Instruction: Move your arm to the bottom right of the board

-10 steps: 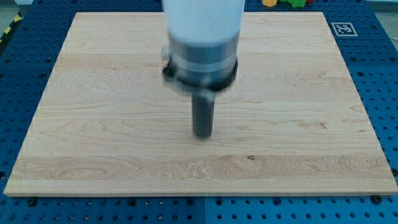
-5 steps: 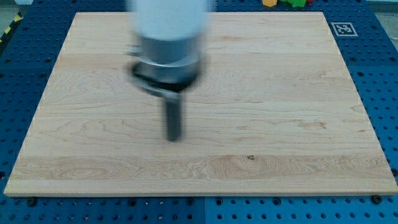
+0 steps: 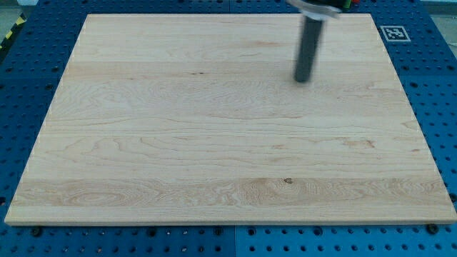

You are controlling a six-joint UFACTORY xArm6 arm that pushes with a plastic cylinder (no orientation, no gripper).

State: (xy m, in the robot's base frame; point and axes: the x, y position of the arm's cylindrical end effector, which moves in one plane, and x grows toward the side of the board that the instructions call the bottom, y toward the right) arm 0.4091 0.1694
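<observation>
bench: blue pegboard (image 3: 43, 28), wooden board (image 3: 178, 143) on top
my tip (image 3: 303, 80): upper right area of board
hand: none, bare rod
marker tag (image 3: 395, 33): board's top-right corner

Tip (image 3: 303, 80) down on the board (image 3: 143, 143), toward the board's top right part, well short of its right edge. Marker tag (image 3: 395, 33) off the board, just beyond its top right corner. Perforated table (image 3: 443, 107) under and around the board.
</observation>
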